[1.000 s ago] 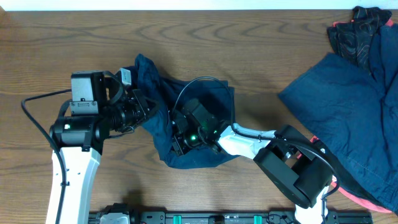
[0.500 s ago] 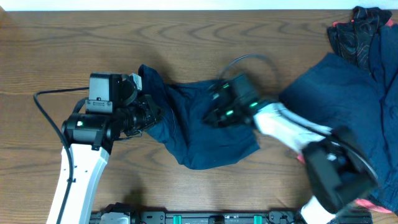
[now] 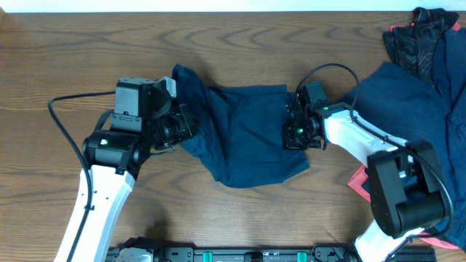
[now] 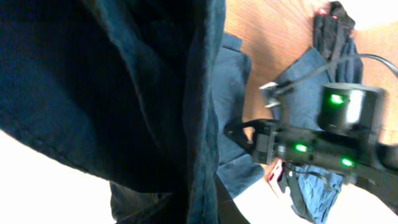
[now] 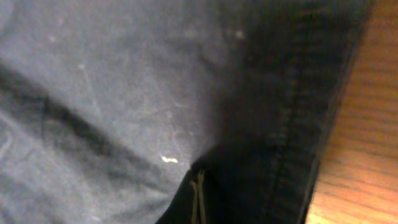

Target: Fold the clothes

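While left tool [image 3: 189, 126] grips it and right tool [image 3: 292, 135] rests shut on it, garment [image 3: 244, 145] lies spread.

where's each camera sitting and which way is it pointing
overhead: above the table, looking down; both arms show, navy garment gripped by left gripper, right gripper resting shut on it.
left wrist: on the left arm, looking past draped cloth toward the right arm; own fingers hidden.
right wrist: pressed close on the garment's hem; own fingertips at bottom.
shared: overhead and left wrist both show the right gripper.
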Robot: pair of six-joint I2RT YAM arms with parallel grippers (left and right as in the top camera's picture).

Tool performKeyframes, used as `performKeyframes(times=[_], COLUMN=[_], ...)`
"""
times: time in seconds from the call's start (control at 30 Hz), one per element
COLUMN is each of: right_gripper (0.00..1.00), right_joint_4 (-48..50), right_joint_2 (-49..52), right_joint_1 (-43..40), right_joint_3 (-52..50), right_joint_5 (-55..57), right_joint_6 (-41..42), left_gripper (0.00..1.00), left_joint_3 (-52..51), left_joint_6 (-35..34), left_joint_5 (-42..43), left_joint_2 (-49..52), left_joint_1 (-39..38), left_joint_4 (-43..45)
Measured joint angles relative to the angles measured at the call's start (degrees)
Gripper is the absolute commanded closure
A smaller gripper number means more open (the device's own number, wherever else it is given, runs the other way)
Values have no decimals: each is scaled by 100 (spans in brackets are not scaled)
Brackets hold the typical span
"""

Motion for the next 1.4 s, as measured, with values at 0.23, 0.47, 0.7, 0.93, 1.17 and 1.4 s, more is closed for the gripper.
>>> performKeyframes(times=[0.23,0.47,0.7,0.93,1.17,1.4], right_gripper=[99,99,99,99,99,87], right_joint_4=[-13,-9,0,0,0,-87], right_joint_2=[127,232,238,238,238,240], right_joint_1=[-2,-2,-2,-2,-2,-2], right_joint_3=[116,225,232,232,232,260], right_joint_5=[-9,-96,-116,-120,-120,-140], right_joint_6=[-87,-127,-129,-129,-129,-140], left_gripper=[94,94,94,94,94,86], left_joint_3=[0,0,0,0,0,0], left_joint_6=[0,-138,-304,-435,-540,-597], left_joint_5=[-26,-63,-85,-83,-85,-85], left_joint_2=[433,1115,1628,2107,2157,2157], left_joint_1=[-509,-1176,-1764,-2059,-2173,-2356], left_joint_4=[476,1381,2288,2734,2929,2789])
